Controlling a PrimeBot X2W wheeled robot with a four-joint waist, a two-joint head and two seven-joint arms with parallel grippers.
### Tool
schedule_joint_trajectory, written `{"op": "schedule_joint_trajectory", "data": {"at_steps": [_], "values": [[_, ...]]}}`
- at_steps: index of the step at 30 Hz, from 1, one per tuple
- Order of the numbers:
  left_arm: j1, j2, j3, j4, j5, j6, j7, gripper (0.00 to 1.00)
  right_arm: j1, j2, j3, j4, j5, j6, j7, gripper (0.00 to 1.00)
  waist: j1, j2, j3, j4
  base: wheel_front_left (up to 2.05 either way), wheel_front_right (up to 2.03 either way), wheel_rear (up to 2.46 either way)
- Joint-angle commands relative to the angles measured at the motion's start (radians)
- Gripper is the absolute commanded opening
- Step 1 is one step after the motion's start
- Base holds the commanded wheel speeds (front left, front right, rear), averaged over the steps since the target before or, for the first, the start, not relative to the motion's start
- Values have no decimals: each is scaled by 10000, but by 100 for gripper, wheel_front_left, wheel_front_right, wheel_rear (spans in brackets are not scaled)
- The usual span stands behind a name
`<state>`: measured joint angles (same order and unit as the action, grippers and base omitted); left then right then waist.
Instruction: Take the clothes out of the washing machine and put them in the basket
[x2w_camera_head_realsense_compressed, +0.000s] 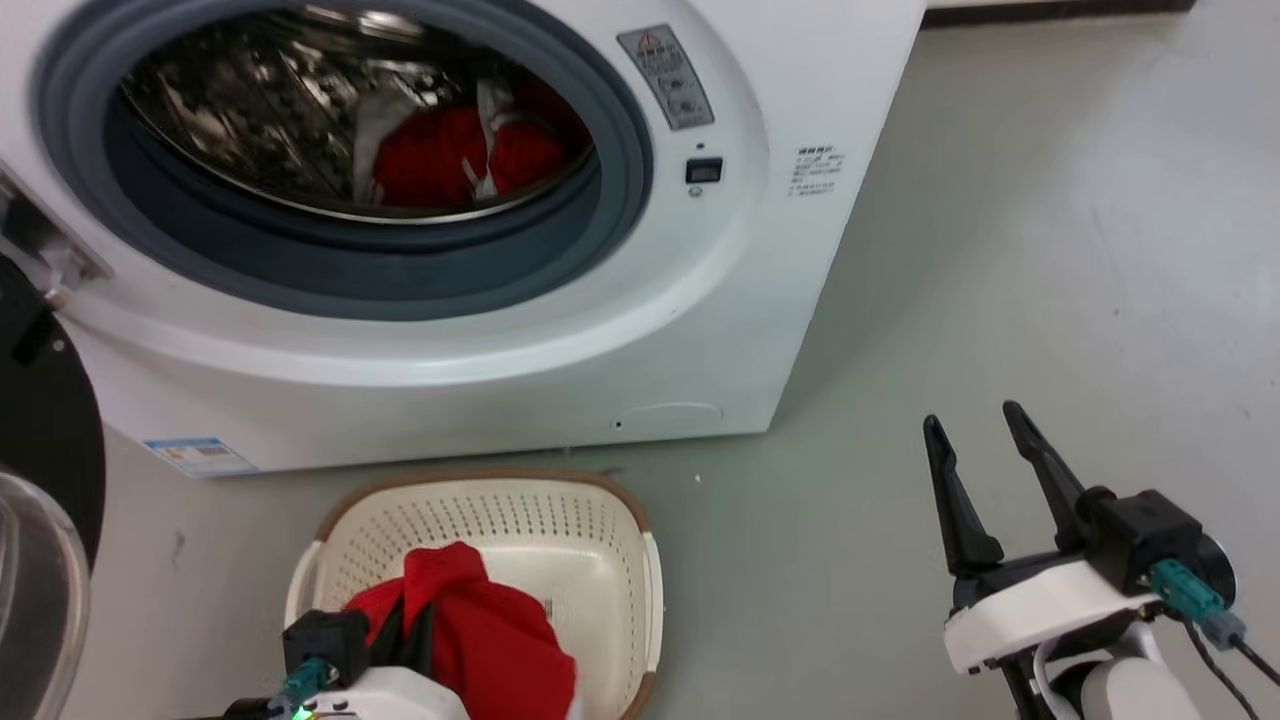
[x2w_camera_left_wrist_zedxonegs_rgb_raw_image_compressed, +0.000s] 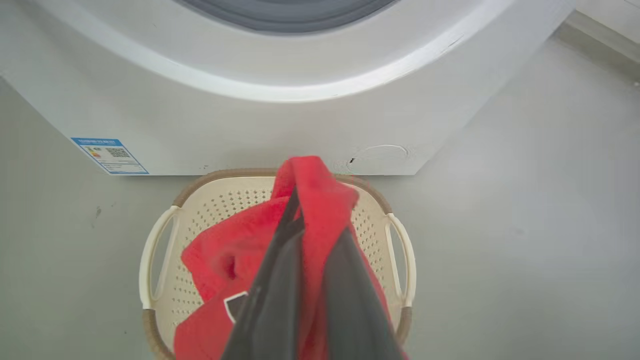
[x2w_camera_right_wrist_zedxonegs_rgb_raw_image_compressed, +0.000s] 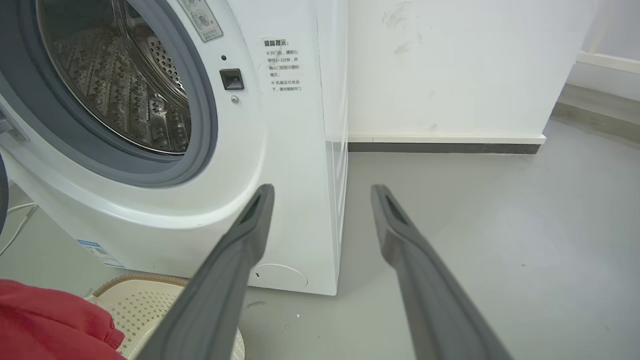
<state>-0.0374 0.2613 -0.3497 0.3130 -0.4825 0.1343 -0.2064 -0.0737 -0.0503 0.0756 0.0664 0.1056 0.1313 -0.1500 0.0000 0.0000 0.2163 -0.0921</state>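
Below the washer (x2w_camera_head_realsense_compressed: 700, 330), head view: the left pincer (x2w_camera_head_realsense_compressed: 412, 625) pinches a red garment (x2w_camera_head_realsense_compressed: 490, 640) over the basket (x2w_camera_head_realsense_compressed: 620, 560). Other clothes (x2w_camera_head_realsense_compressed: 450, 155) lie in the drum. The right pincer (x2w_camera_head_realsense_compressed: 972, 420) is spread.
Left wrist: the garment (x2w_camera_left_wrist_zedxonegs_rgb_raw_image_compressed: 220, 260) hangs above the basket (x2w_camera_left_wrist_zedxonegs_rgb_raw_image_compressed: 400, 250).
Right wrist: the right pincer (x2w_camera_right_wrist_zedxonegs_rgb_raw_image_compressed: 322, 189) gapes beside the washer (x2w_camera_right_wrist_zedxonegs_rgb_raw_image_compressed: 290, 150).

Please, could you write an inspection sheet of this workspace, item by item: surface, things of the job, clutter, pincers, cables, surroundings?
Surface: grey floor, a few small marks.
Job's things: washer with door open; red clothes lie in the drum; basket stands before the washer; a red garment hangs into it.
Clutter: nothing seen.
Pincers: left pincer shut on the garment, over the basket; right pincer open, empty, over the floor right of the washer.
Cables: cable with teal plug at the right wrist.
Surroundings: white wall, dark skirting.
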Motion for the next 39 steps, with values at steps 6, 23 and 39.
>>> {"op": "schedule_joint_trajectory", "data": {"at_steps": [6,23,39], "values": [[-1079,-243,154,1626,-89,-422,-386,0,-517,4,32,-117,8,-10,-68,100,0,0,1340,-393,0,0,0],[-4384,-47,663,5842,438,-1191,-594,0,-1905,7,596,262,447,-10,-727,100,0,0,4366,-1515,0,0,0],[-5697,-167,285,9216,665,-1388,-434,0,-2426,9,1062,678,741,-10,-1085,100,0,0,5456,-2211,0,0,0]]}}
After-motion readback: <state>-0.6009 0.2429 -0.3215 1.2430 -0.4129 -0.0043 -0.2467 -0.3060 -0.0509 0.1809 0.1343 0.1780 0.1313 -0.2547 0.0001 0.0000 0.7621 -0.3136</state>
